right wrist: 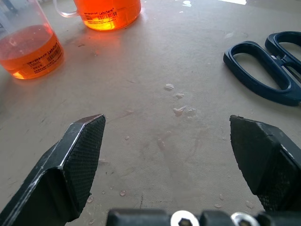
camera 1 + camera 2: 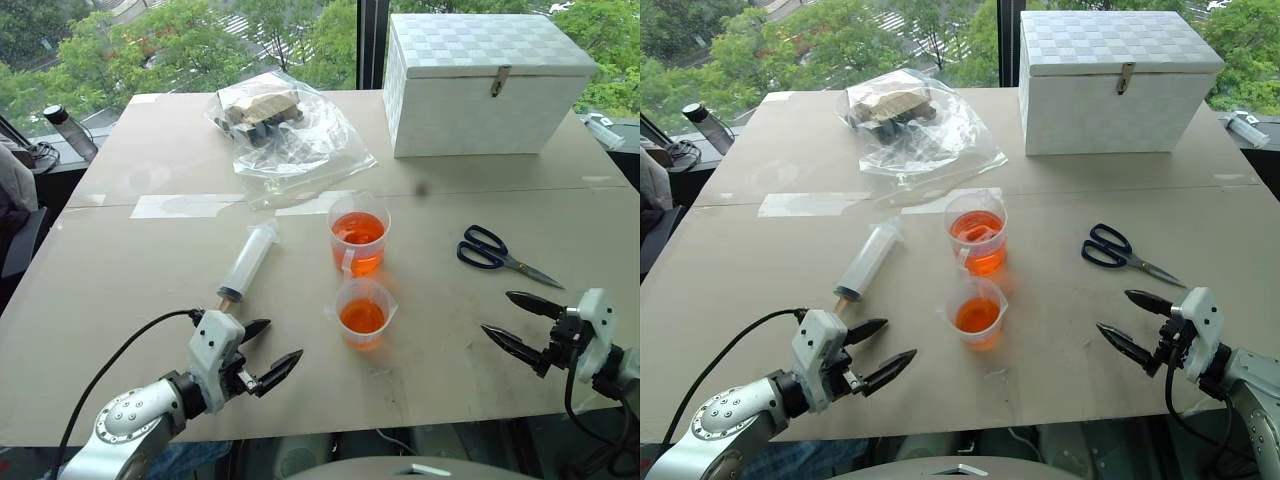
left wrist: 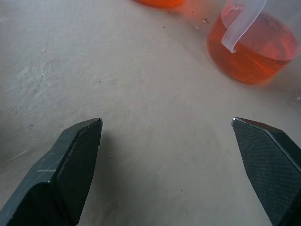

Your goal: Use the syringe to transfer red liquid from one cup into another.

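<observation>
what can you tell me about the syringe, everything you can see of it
The syringe is a large clear plastic barrel with a whitish plunger inside and a small orange-tan tip. It lies flat on the table, slanted, tip toward the left gripper, which is open and not touching it. It lies left of both cups, apart from them.

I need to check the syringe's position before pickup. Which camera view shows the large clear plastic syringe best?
The left eye view: the large clear plastic syringe lies whole on the beige table, plunger end far, orange-tan tip near the left gripper. The right eye view shows the same, equally whole. In the wrist views I cannot make it out.
</observation>
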Robot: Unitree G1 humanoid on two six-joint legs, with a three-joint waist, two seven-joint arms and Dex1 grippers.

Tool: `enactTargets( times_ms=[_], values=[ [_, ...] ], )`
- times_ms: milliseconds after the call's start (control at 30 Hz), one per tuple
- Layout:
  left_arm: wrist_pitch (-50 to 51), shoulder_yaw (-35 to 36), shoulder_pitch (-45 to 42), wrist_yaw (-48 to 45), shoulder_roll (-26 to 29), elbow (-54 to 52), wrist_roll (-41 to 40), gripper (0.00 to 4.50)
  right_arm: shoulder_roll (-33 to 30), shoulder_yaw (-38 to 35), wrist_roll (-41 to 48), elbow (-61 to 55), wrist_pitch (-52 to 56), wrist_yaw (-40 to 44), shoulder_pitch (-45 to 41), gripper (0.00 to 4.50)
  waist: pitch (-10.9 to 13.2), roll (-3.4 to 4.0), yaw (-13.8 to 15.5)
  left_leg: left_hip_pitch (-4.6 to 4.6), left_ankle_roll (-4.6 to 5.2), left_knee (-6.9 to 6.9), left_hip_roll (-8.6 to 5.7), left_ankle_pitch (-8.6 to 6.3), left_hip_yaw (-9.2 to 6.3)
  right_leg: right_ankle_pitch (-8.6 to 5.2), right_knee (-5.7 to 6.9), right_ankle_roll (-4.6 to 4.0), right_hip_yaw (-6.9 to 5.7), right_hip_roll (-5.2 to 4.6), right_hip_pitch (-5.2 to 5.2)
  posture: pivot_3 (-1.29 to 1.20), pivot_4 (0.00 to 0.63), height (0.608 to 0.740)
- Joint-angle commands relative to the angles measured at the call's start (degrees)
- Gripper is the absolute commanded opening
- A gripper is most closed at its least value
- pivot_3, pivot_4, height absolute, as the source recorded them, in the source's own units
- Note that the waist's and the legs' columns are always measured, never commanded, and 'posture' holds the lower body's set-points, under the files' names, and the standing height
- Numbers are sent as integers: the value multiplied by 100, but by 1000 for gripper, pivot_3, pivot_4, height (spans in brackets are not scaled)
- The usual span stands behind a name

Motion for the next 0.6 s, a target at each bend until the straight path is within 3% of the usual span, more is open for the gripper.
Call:
enactTargets(
  times_ms=[33, 600],
  values=[
    [-245, 77, 147, -122, 11, -63, 17, 4500, -4, -57, -13, 74, -146, 119, -42, 4469, 0, -1, 0, 0, 0, 0, 0, 0, 0, 0, 0, 0, 0, 0, 0, 0, 150, 740],
    [-219, -12, -51, -87, -35, 47, -7, 4500, -97, -180, -175, 500, -470, 512, -10, 4469, -2, 2, 0, 0, 0, 0, 0, 0, 0, 0, -1, 0, 0, 0, 0, 0, 150, 740]
  ],
)
